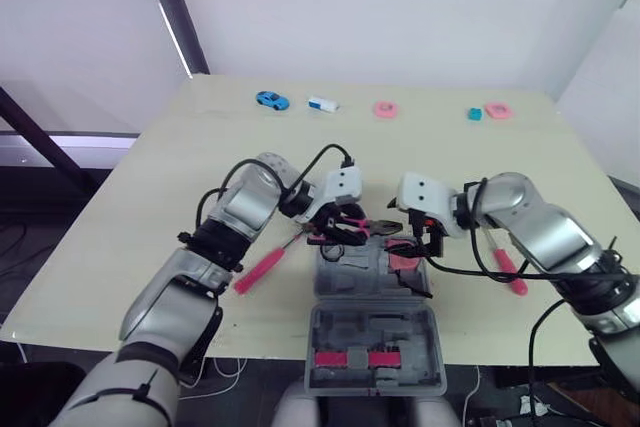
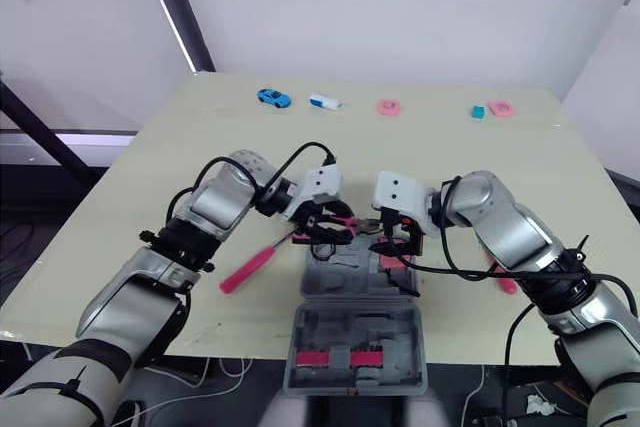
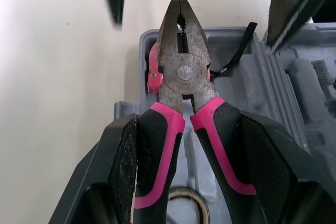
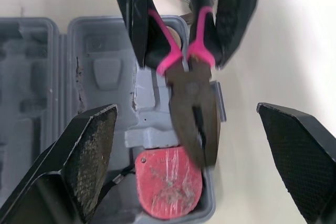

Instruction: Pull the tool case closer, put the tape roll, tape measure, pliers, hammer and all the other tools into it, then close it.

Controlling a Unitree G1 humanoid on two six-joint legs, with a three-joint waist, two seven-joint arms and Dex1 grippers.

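the pink-and-black-handled steel pliers [image 3: 181, 77] are held by the left pincer [image 3: 189, 129], which is clenched across both rubbery grips, one finger on each outer side. the pliers hang just above the far half of the open grey moulded plastic tool case [image 1: 375, 322], with the closed head pointed across the case toward its right side. the right pincer [image 4: 186, 113] is spread wide and empty, hovering over the case's far right corner, near the nose of the pliers. beneath it, a red rounded casing [image 4: 168, 184], probably the tape measure, is seen lying in that corner of the case.

the pliers can be judged stiff and fairly heavy for their size, with most of the weight in the bare metal head. the coated handles are the better place to be gripped, since they give friction where the steel would slip. because both handles are squeezed together, the hinge is kept shut and the tool is unlikely to swing open. a grasp closer to the pivot would lessen any nose-down tilt. the moulded recess is probably snug, so the tool would need to be lined up flat before release.

on the pale table [image 1: 430, 157], one pink-handled long tool [image 1: 262, 269] lies just left of the case and another pink-handled tool [image 1: 508, 272] lies to the right of the case.
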